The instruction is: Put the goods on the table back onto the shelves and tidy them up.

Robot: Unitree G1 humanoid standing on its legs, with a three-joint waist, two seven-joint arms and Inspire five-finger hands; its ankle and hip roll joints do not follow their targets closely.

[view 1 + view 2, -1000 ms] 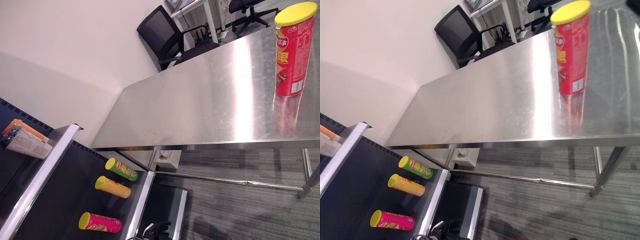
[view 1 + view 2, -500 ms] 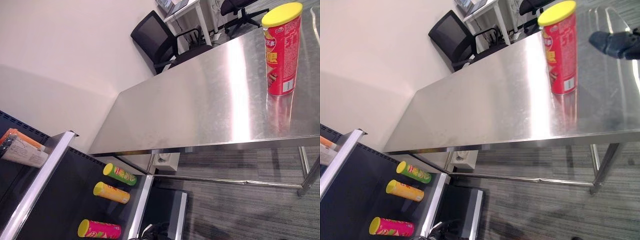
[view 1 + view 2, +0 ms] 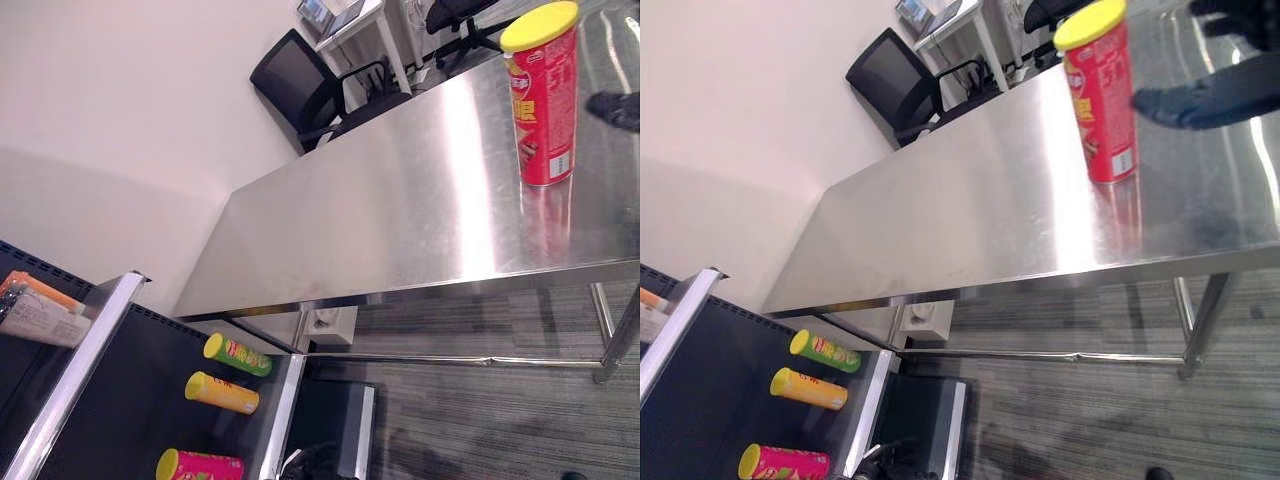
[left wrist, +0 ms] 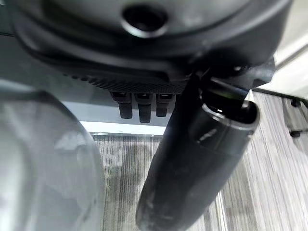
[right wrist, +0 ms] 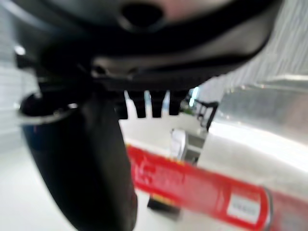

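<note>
Red can [image 3: 1097, 95] with a yellow lid standing upright on the steel table [image 3: 380, 200], toward the right end and not far from the front edge. The right hand [image 3: 1215, 95] is over the table just to the right of the can, dark fingers stretched out straight toward it, with a clear gap still between the fingertips and the can, so no contact. The right wrist view agrees: the can [image 5: 197, 190] runs across past the thumb [image 5: 82, 163] and the short row of fingers [image 5: 144, 103], nothing wrapped around it, hand relaxed and empty.

In the left eye view just a dark bit of that hand [image 3: 618, 108] pokes in at the right edge, while the right eye view shows a lot more of it. The left wrist view has the left hand [image 4: 144, 57] hanging over grey carpet [image 4: 130, 168], thumb [image 4: 197, 163] out, fingers straight, holding nothing.

Lower left in the head views is the dark shelf [image 3: 150, 400] with three cans standing upright: a green one [image 3: 238, 355], an orange one [image 3: 222, 393] and a pink one [image 3: 200, 466]. Packets [image 3: 40, 310] sit on the shelf above. A black office chair [image 3: 300, 85] stands past the table's far end.
</note>
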